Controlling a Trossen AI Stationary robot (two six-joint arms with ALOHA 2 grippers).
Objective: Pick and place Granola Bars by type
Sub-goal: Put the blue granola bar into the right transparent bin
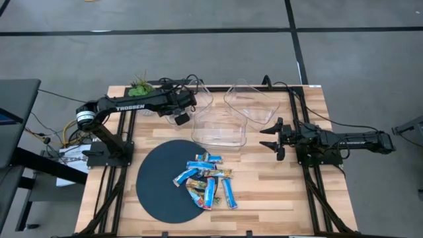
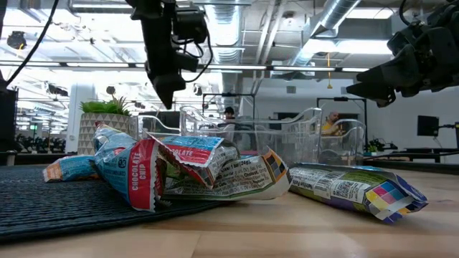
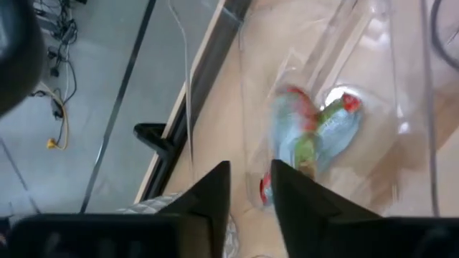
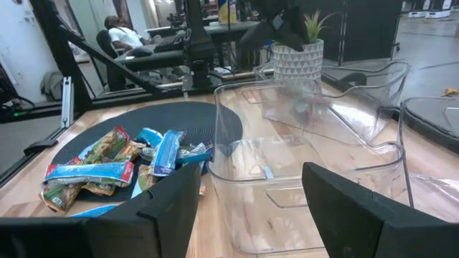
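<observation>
The Granola Bars (image 1: pixel 207 180) lie in a messy pile on the round dark mat (image 1: pixel 153 192), with a few bars poking off its edge onto the wooden table (image 1: pixel 277 198). From above, their long sides point many ways: some lie across the table, some run toward the front edge, like a fan.

The left gripper (image 1: pixel 183 118) hangs above the back of the table, just beside the nearest clear bin (image 1: pixel 219 127). Its fingers (image 3: pixel 215 193) have only a thin gap between them and hold nothing. Past those fingers, the left wrist view shows at least two bars lying inside a clear bin. The high view does not show these bars clearly.

The right gripper (image 1: pixel 272 137) waits beside the bins, its fingers (image 4: pixel 172 201) spread wide. Between and beyond them sit a clear bin and the pile.

The low view shows printed words on the crinkled wrappers, and a plant pot (image 2: pixel 100 122) far behind.
</observation>
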